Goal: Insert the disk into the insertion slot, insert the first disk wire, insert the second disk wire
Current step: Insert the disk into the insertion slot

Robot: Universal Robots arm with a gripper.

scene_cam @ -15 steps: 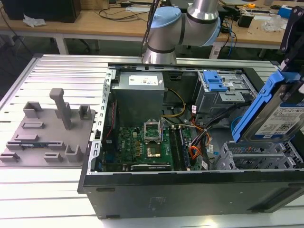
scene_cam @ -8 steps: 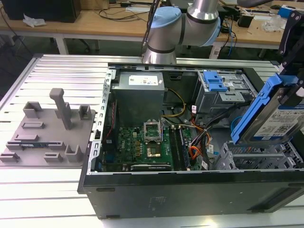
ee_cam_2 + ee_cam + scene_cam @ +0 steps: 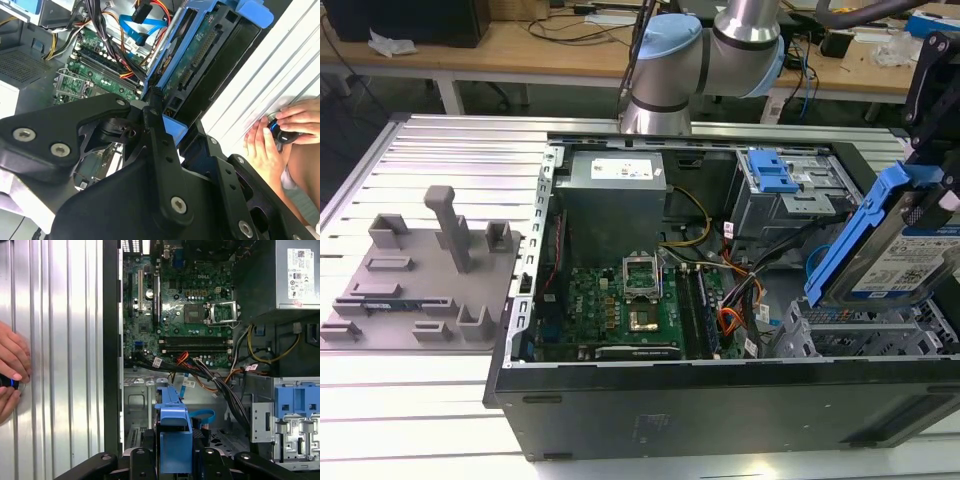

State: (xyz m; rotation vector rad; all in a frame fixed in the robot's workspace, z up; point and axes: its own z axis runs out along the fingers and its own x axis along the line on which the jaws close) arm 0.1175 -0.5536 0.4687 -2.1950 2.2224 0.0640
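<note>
Hand [image 3: 175, 455]: clamped on the disk [image 3: 905, 265], blue frame tilted.
Insertion slot [image 3: 850, 335]: just beneath the hand and its load.
Disk: not yet inserted.

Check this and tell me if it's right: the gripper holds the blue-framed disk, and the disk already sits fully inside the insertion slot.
Not right. The gripper does hold the disk, but the exterior view shows the disk tilted above the insertion slot, not seated inside it.
</note>
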